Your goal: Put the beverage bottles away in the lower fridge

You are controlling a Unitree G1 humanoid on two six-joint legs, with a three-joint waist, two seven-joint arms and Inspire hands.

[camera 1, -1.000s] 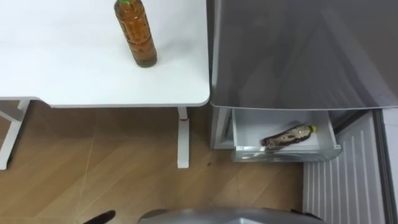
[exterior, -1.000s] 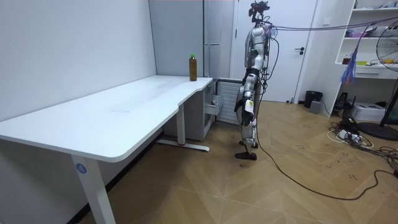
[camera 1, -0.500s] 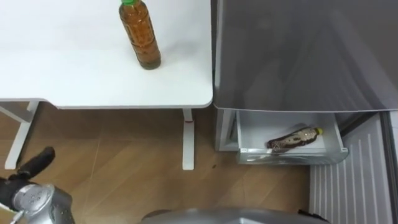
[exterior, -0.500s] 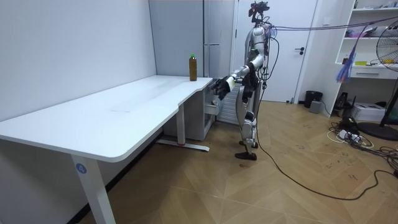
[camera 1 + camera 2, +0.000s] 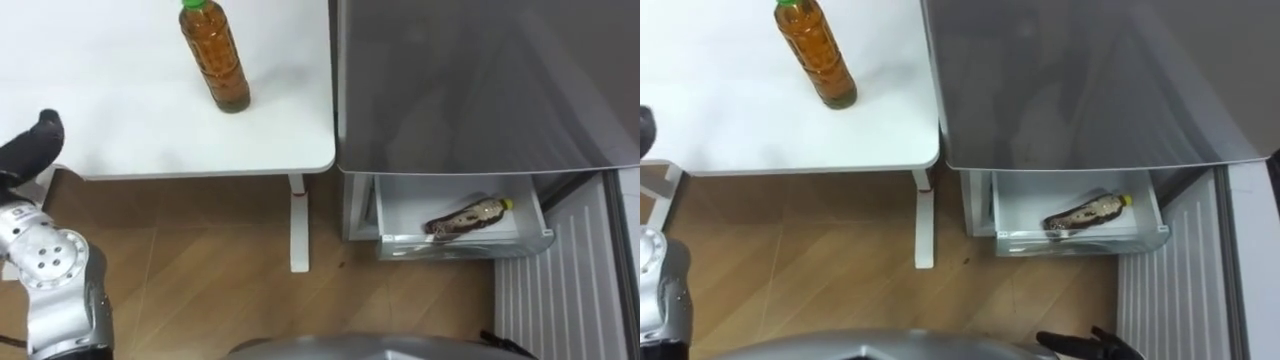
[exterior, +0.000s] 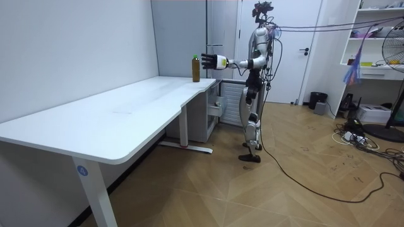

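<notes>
A tea bottle with a green cap stands upright on the white table, near its right front corner; it also shows as the bottle and the bottle. My left hand is raised, open and empty, to the left of the bottle and apart from it; the room view shows this left hand at cap height. A second bottle lies on its side in the fridge's open lower drawer. My right hand hangs low with straight fingers.
The grey fridge stands right against the table's right edge. Its open lower door juts out at the right. A table leg stands on the wood floor just left of the drawer.
My left arm has swung up from beside my body to table height, towards the tea bottle. Both bottles and the drawer stay where they were.
</notes>
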